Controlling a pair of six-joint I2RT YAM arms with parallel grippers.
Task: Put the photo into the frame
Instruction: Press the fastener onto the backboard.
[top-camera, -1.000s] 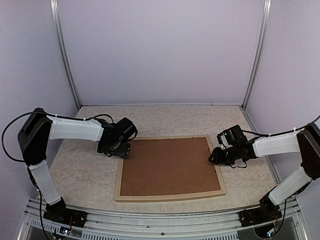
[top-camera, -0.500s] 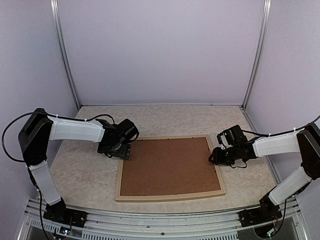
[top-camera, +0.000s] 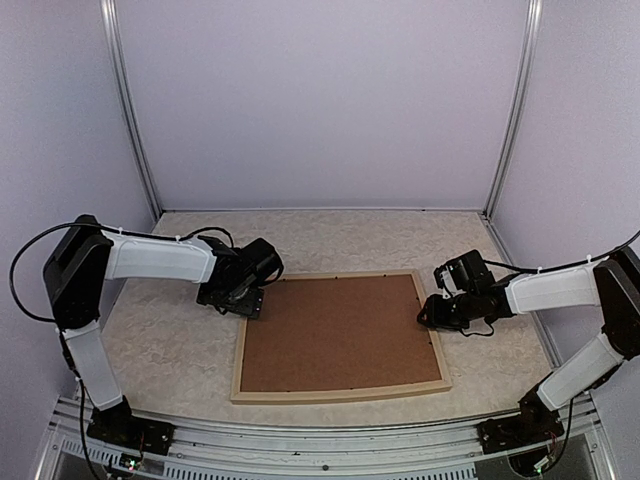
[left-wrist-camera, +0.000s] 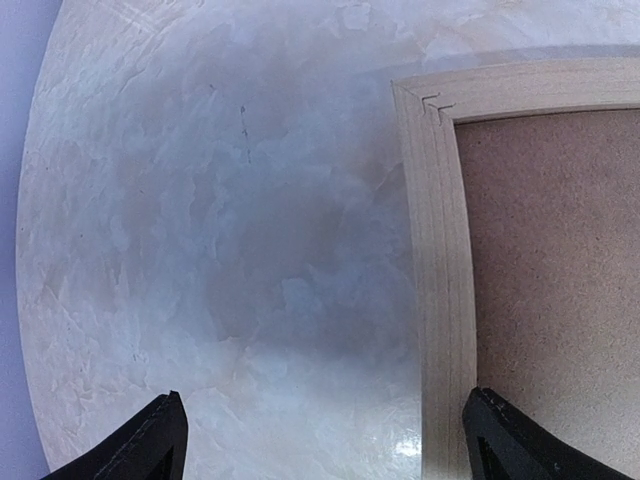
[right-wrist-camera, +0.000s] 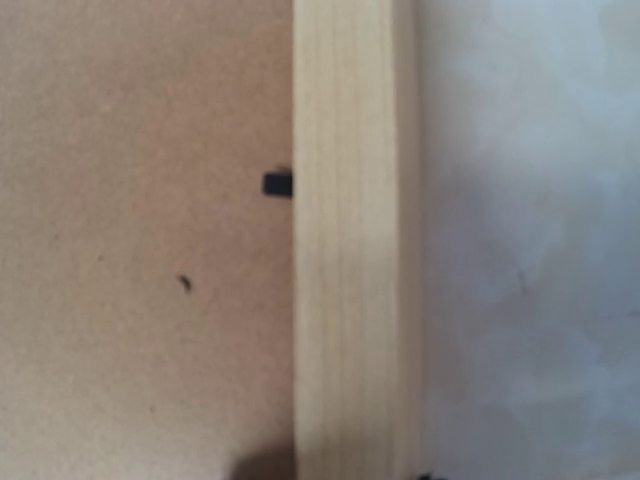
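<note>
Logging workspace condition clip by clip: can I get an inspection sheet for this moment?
Surface: table, pale marbled top.
Job's things: frame lies flat, back up, filled by a brown board; photo not seen.
Clutter: nothing seen.
Grippers: left gripper open, one finger each side of the frame's left side near the far corner; right gripper at the frame's right side, opening unclear.
Cables: left cable loops off the left arm; right cable runs along the right arm; both clear of the frame.
Surroundings: lilac walls, metal posts, base rail at the near edge.
</note>
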